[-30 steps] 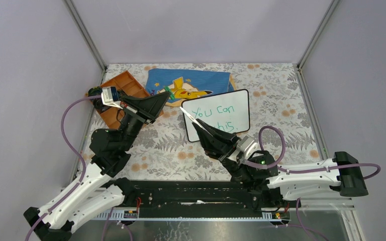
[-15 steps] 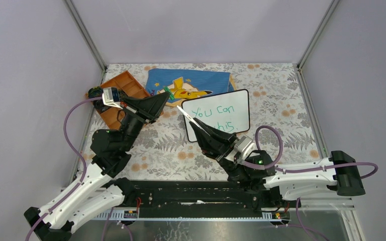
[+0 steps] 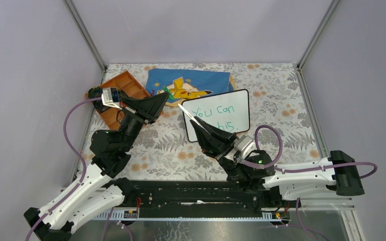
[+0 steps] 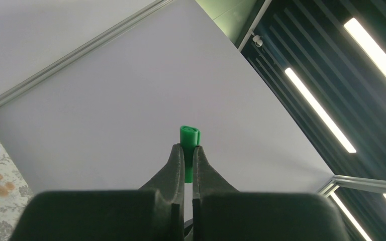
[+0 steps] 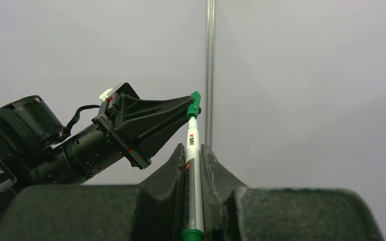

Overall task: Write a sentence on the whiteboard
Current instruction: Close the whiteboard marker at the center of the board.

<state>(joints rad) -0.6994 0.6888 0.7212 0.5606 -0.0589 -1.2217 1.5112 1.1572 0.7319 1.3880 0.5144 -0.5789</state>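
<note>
Whiteboard (image 3: 238,103) beneath right hand (image 3: 196,122)

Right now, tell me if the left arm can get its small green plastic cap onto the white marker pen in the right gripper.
Likely yes: the green cap in the left gripper sits just off the marker tip, nothing between.

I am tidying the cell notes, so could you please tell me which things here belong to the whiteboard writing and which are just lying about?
In use: whiteboard, green sentence, marker in right gripper, green cap in left gripper.
Lying about: blue Pikachu cloth, orange tray.
</note>
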